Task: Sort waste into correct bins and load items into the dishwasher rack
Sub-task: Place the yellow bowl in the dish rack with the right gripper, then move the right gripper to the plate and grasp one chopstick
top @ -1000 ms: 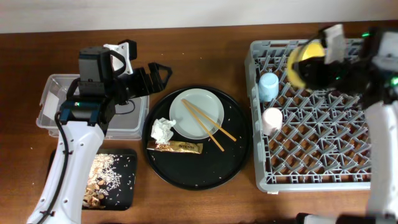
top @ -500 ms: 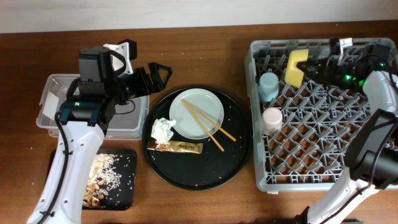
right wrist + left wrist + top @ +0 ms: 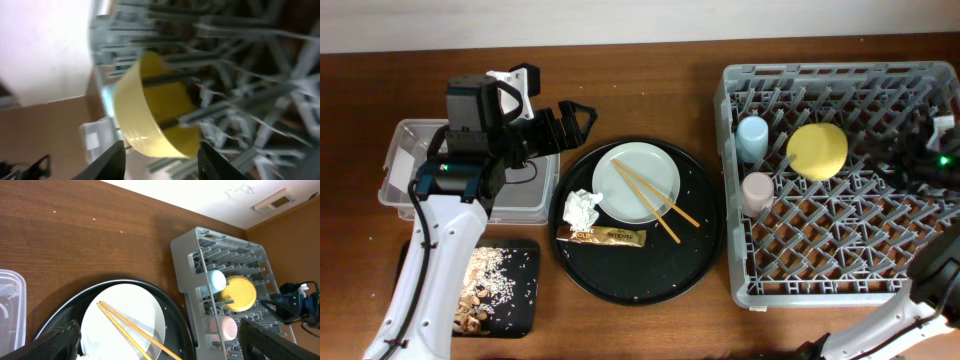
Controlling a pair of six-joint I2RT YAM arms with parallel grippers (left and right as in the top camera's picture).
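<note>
We are logging the yellow bowl (image 3: 817, 150) sitting in the dishwasher rack (image 3: 820, 293), tipped among the upright pegs near the back, just beside the light-blue cup (image 3: 752, 138) and the pink cup (image 3: 757, 190). In the blurred right-wrist view the right gripper (image 3: 161, 160) is showing its fingers about half open, one on each side and apparently clear of the bowl, gripping nothing. We are judging the release as the step in hand. To do it well, we are advising a lift straight up off the pegs, keeping the fingers open so they are not catching the leaning rim. The left gripper (image 3: 170, 340) is hovering, fingers wide and empty, above the plate (image 3: 636, 180) and chopsticks (image 3: 655, 200) on the bench's round black tray (image 3: 620, 285).
</note>
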